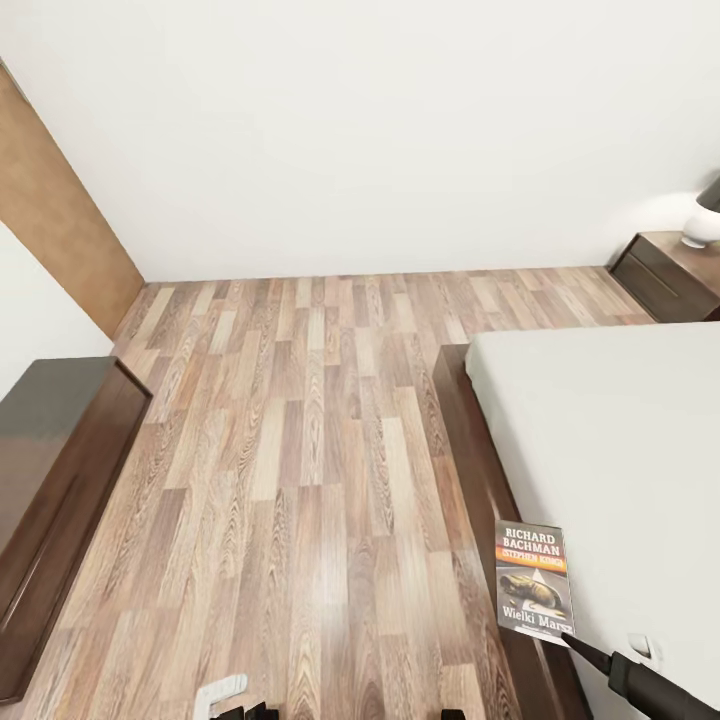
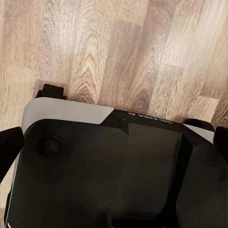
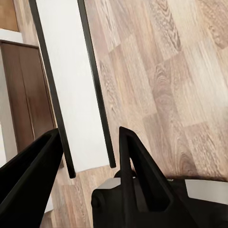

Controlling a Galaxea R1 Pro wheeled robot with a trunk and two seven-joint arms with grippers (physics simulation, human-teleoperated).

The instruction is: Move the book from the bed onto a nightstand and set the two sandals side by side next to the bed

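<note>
The book [image 1: 534, 582] shows its grey cover with an orange band. It sits at the near left edge of the white bed [image 1: 620, 430], over the dark frame. My right gripper [image 1: 567, 638] reaches in from the lower right and holds the book's near corner. In the right wrist view the book [image 3: 71, 85] is edge-on, white pages between two dark covers, running out between the gripper's [image 3: 89, 133] fingers over the floor. The left gripper [image 2: 115, 137] hangs open over my own base. The nightstand [image 1: 672, 275] stands by the far wall. The sandals are out of view.
A lamp [image 1: 705, 215] stands on the nightstand. A low dark brown cabinet [image 1: 50, 470] lines the left wall, and a light wooden door [image 1: 50, 210] is behind it. Wood-plank floor [image 1: 300, 430] stretches between cabinet and bed.
</note>
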